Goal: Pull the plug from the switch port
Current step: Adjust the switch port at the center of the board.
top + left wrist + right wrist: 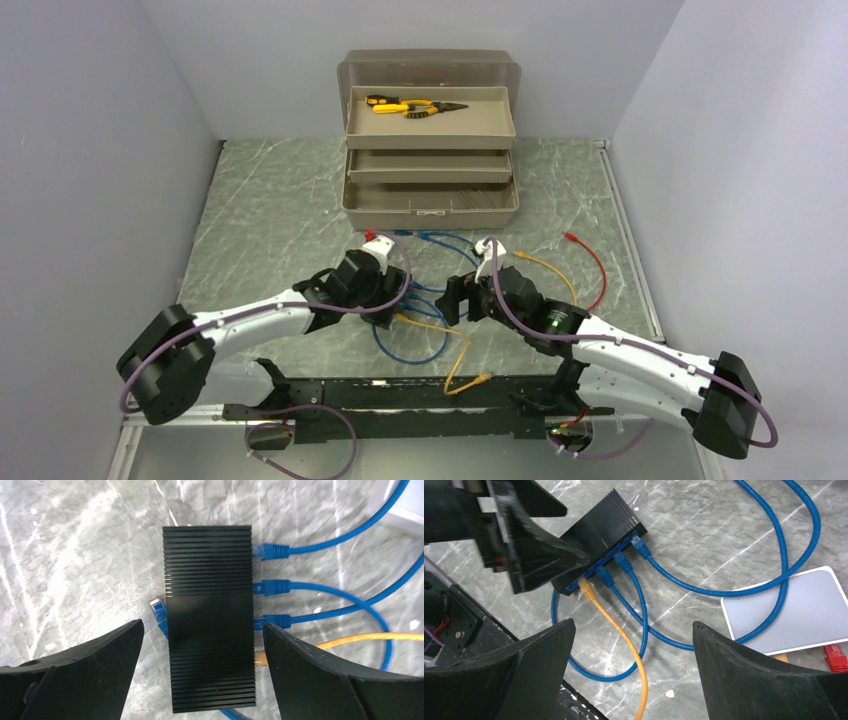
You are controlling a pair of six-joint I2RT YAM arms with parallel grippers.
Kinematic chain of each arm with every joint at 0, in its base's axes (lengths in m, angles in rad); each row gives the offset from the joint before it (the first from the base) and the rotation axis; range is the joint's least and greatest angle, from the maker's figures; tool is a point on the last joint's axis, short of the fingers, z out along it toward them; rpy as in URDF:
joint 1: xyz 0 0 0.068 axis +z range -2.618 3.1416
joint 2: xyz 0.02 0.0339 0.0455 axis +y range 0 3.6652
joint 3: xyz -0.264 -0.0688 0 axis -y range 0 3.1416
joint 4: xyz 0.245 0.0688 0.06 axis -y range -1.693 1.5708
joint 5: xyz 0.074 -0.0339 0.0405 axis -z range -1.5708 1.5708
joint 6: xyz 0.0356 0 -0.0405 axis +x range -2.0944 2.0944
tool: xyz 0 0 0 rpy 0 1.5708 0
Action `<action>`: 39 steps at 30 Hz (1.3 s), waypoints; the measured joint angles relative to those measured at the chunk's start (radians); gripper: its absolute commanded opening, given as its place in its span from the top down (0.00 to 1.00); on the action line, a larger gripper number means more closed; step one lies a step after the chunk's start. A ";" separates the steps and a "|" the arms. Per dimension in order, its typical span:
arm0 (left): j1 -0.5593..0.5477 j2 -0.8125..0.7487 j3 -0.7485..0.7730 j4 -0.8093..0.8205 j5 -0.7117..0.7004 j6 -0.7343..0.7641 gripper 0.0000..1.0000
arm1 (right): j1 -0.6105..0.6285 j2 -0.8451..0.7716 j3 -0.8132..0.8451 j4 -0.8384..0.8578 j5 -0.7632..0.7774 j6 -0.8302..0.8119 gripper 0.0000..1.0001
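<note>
The switch (210,620), a black ribbed box, lies flat on the marble table. Three blue plugs (271,586) and one yellow plug (261,658) sit in the sockets along its right edge. A loose blue plug (159,611) lies against its left edge. My left gripper (202,625) is open and straddles the switch's near end, with a gap on each side. In the right wrist view the switch (599,530) lies under the left gripper's finger (539,555). My right gripper (634,625) is open over the yellow cable (624,635), a little short of the plugs.
A white box (784,605) with a red plug (836,655) beside it lies right of the cables. Blue cable loops (774,540) spread over the table. An open beige toolbox (430,195) stands at the back, with pliers (415,106) in its top tray. A red cable (592,255) lies at the right.
</note>
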 measured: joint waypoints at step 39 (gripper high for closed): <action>-0.133 -0.454 -0.348 -0.030 0.000 -0.467 1.00 | -0.275 0.797 0.214 0.366 -0.190 0.047 0.64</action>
